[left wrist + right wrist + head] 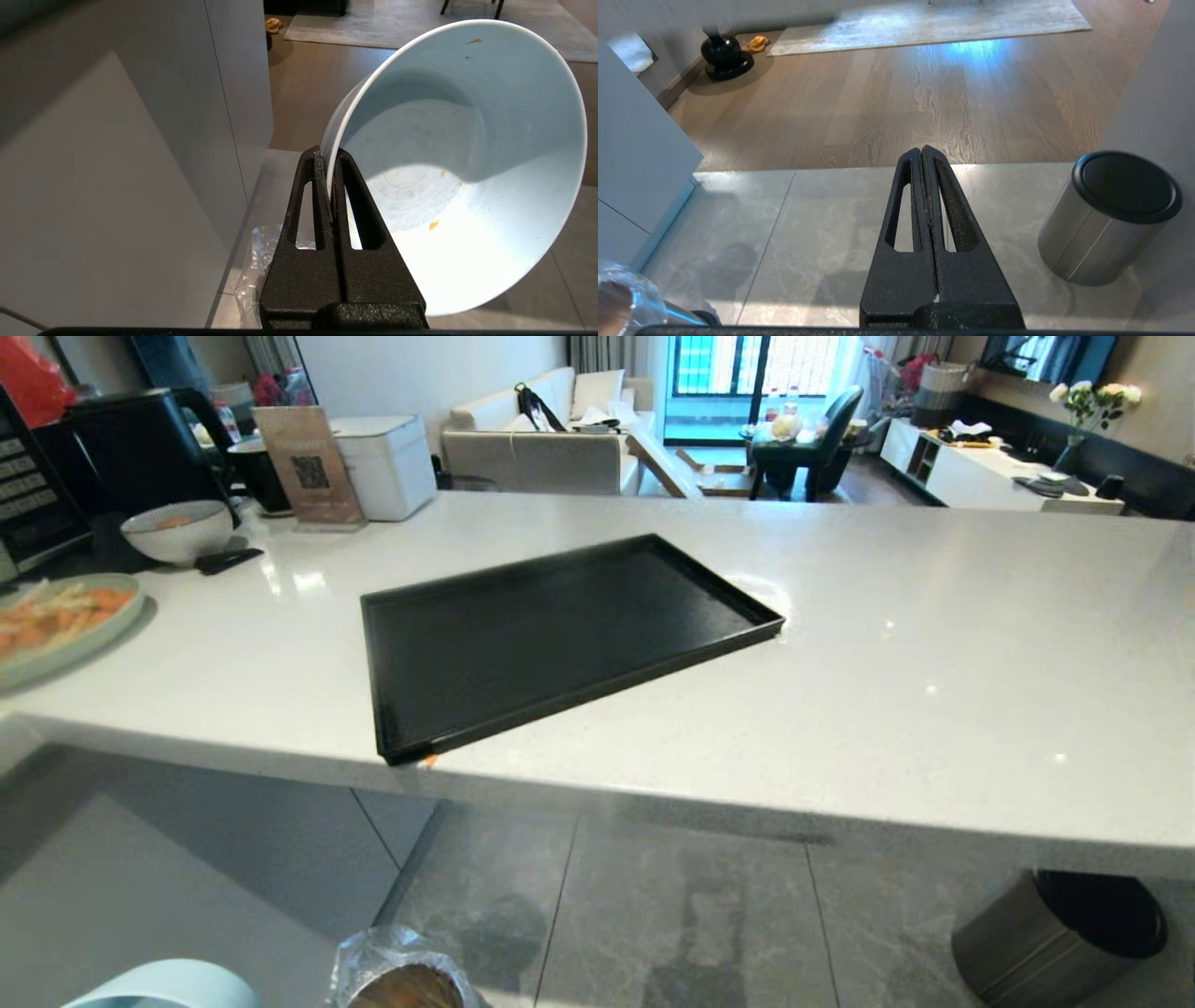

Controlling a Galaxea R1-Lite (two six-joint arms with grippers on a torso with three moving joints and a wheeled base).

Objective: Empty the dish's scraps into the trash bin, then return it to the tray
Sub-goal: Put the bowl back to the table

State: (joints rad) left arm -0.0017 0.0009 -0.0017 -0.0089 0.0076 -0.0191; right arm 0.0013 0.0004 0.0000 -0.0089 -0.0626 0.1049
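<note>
Pinching the thin rim of the dish (pixel 467 154), the left pincer (pixel 329 161) holds this glossy pale-blue bowl tilted on its side, low beside the tabletop (pixel 887 644). Only a few orange specks of the scraps (pixel 433 225) cling inside. Just below sits the trash bin (pixel 406 980), round and lined with crinkled clear plastic (its rim barely shows in the head view). The tray (pixel 551 635), matte black with a low raised rim, lies bare on the speckled white tabletop, one corner at the near edge. The right pincer (pixel 923 154) hangs with fingers pressed together over smooth grey floor tiles (pixel 822 219), near a steel cylinder (pixel 1106 219) with a black top.
</note>
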